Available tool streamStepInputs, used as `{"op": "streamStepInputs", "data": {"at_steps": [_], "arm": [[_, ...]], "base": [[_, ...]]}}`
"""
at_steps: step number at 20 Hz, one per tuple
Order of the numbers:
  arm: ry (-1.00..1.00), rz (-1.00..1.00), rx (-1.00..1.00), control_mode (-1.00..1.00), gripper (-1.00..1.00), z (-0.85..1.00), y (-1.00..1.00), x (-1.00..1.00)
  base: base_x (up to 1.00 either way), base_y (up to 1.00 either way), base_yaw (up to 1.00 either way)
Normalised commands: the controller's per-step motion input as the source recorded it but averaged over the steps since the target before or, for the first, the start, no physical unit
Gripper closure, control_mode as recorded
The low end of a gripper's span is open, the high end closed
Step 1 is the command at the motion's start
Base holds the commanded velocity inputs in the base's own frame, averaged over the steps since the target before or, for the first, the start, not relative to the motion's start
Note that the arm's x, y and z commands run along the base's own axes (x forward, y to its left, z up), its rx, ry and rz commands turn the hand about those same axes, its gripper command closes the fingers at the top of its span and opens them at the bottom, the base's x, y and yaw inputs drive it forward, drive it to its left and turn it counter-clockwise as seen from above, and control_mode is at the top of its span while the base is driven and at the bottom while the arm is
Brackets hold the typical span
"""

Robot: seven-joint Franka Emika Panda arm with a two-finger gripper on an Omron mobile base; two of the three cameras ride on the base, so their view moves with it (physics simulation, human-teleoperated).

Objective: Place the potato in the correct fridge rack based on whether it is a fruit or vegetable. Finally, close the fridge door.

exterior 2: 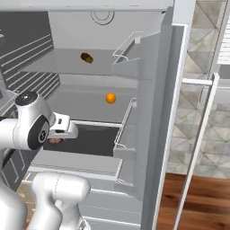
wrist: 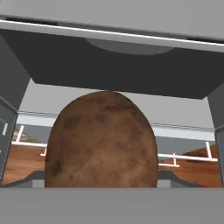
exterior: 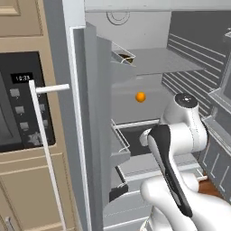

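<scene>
The potato (wrist: 101, 140), brown and mottled, looms large in the hand view, held right in front of the camera. My gripper (exterior 2: 57, 138) is shut on the potato (exterior 2: 54, 141), low inside the open fridge, in front of a dark drawer (exterior 2: 94, 140). The fridge rack (exterior 2: 54, 66) (exterior: 171, 63) spans the fridge well above the hand. A small dark brown item (exterior 2: 86, 57) (exterior: 127, 57) lies on that rack. An orange ball (exterior 2: 110, 98) (exterior: 140, 97) rests on the shelf below it. My fingertips show on either side of the potato.
The open fridge door (exterior 2: 155, 112) with its wire-fronted bins stands to the right in the right base view, edge-on (exterior: 90, 117) in the left base view. A dark oven panel (exterior: 20, 103) and a long white handle (exterior: 44, 135) sit at the left. Wooden floor (exterior 2: 202, 202) lies beyond the door.
</scene>
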Motion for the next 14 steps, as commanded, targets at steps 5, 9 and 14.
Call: {"op": "streamStepInputs", "data": {"at_steps": [5,9,14], "arm": [[0.00,0.00,0.00,1.00,1.00,0.00,0.00,0.00],[0.00,0.00,0.00,1.00,1.00,0.00,0.00,0.00],[-0.02,-0.04,0.00,-1.00,1.00,0.04,0.00,0.00]], "base": [[0.66,0.08,-0.06],[0.58,0.04,-0.06],[0.12,0.04,-0.04]]}}
